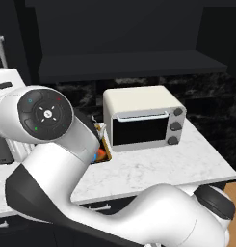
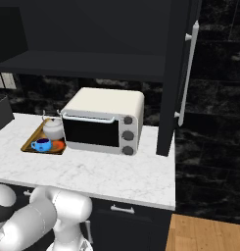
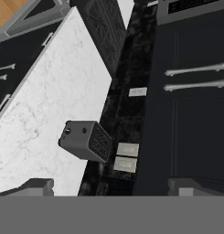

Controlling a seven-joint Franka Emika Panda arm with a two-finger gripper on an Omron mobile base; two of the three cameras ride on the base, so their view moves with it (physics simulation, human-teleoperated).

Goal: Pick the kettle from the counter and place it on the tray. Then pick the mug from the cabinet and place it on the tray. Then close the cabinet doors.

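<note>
tray holds kettle and mug — cabinet open.

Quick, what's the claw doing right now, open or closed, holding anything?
Claw: open, its dark finger tips wide apart, holding nothing.

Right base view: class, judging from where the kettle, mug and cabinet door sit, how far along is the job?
Done: the kettle and the mug both sit on the tray. In hand: nothing; the gripper is open and empty. Left: the cabinet door stands open, so closing remains.
</note>
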